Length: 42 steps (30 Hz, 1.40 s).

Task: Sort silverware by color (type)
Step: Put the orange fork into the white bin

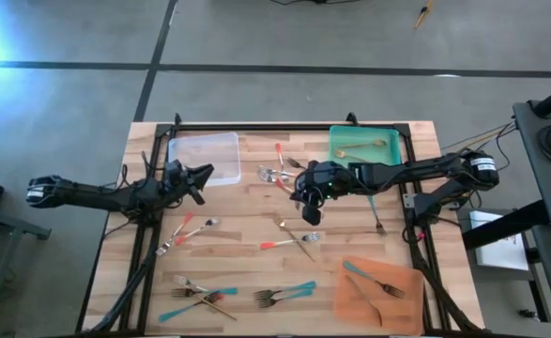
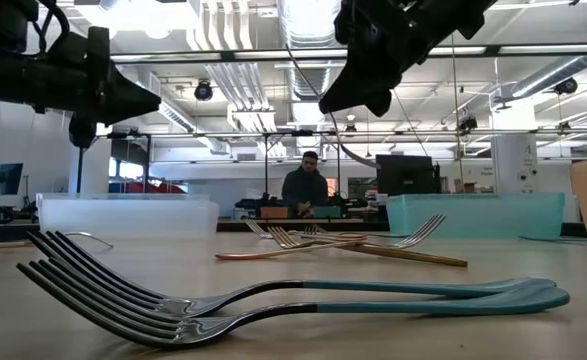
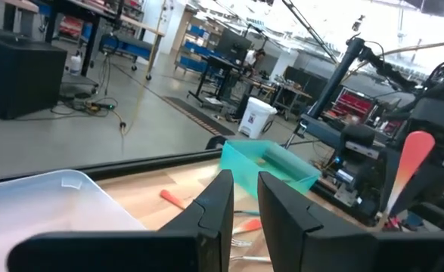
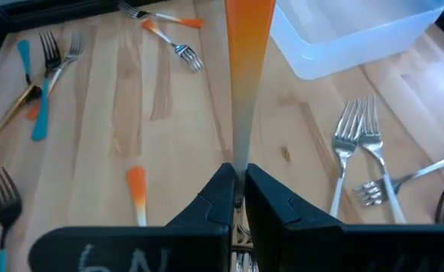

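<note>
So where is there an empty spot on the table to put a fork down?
Bare wood lies between the clear tray and the red-handled forks below it, and along the bottom edge between the teal forks and the orange tray. The middle is crowded: the right gripper holds a red-handled piece there.

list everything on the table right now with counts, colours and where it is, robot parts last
clear tray: one, far left of the table, looks empty
green tray: one, far right, two gold pieces inside
orange tray: one, near right, a teal-handled piece and a dark one on it
red-handled silverware: several, loose across the table's left and middle
teal-handled forks: a few, near edge, in two clusters
gold-toned silverware: a few, mixed among the others; exact count unclear
left gripper: one, dark, beside the clear tray, holding nothing
right gripper: one, dark, over the table's middle, shut on a red-handled piece
</note>
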Each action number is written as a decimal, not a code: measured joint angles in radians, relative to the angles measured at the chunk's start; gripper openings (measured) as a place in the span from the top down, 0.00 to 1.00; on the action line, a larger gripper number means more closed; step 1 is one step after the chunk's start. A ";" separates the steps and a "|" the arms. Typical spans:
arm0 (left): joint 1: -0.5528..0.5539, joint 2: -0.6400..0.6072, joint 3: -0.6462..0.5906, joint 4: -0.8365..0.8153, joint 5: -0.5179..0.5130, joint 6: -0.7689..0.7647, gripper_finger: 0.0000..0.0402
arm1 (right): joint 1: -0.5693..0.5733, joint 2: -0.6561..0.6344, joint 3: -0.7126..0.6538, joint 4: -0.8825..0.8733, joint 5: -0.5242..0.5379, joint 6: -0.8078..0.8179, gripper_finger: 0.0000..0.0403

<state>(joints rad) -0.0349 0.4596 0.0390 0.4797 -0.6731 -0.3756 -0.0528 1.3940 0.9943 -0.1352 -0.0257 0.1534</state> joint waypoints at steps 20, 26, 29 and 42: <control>-0.030 0.563 0.083 0.525 -0.201 -0.040 0.89 | -0.026 0.019 0.000 0.000 0.639 0.035 0.97; -0.030 0.878 0.311 0.518 -0.258 0.143 0.90 | -0.036 0.056 0.000 0.073 0.653 0.058 0.97; -0.024 0.993 0.438 0.523 -0.257 0.247 0.90 | -0.034 0.087 0.000 0.110 0.646 0.035 0.97; 0.056 1.150 0.409 1.092 0.188 0.416 0.90 | -0.035 0.117 0.000 0.223 0.655 0.000 0.97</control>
<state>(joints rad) 0.0213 1.6097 0.4479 1.5718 -0.4852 0.0400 -0.0875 1.5111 0.9939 0.0880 0.6296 0.1533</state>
